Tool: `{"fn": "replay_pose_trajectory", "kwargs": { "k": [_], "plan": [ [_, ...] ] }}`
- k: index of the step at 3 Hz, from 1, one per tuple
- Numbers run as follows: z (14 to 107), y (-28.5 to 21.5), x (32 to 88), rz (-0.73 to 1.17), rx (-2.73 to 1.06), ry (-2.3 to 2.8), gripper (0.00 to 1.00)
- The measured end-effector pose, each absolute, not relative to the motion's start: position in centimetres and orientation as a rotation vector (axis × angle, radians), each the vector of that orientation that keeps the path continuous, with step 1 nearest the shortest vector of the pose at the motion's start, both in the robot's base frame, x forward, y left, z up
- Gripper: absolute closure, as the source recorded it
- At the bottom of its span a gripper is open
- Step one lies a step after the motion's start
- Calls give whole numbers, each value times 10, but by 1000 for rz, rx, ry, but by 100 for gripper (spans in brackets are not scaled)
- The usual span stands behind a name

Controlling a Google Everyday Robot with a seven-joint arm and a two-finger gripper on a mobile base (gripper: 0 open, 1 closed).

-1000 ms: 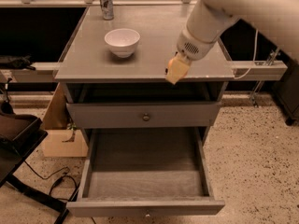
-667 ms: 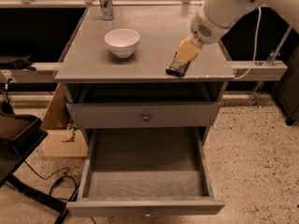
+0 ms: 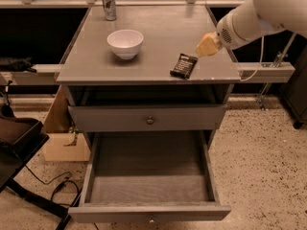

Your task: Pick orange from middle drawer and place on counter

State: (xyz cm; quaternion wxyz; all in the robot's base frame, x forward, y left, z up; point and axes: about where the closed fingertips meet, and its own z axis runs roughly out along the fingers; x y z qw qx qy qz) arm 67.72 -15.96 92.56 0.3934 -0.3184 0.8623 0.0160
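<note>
The middle drawer (image 3: 148, 176) is pulled wide open at the bottom of the cabinet. Its dark flat bottom shows and nothing lies in it. The orange is not in view. The counter (image 3: 158, 30) is the grey top of the cabinet. My gripper (image 3: 208, 44), with yellowish tips on a white arm, hangs over the counter's right edge. It is a little above and to the right of a dark packet (image 3: 183, 65) and does not touch it.
A white bowl (image 3: 125, 42) stands on the counter's left middle and a metal can (image 3: 110, 3) at the back. The other drawer front (image 3: 150, 120) with a round knob is closed. A cardboard box (image 3: 62, 133) and a dark chair (image 3: 19, 143) stand at the left.
My gripper has moved up and to the right, away from the counter's front right. The dark packet that was under its tips now lies in plain view on the counter.
</note>
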Motion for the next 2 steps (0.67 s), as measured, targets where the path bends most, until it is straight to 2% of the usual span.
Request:
{"fn": "replay_pose_trajectory", "kwargs": {
  "k": [2],
  "plan": [
    [935,-152,684,40,-814,2151,100]
  ]
}}
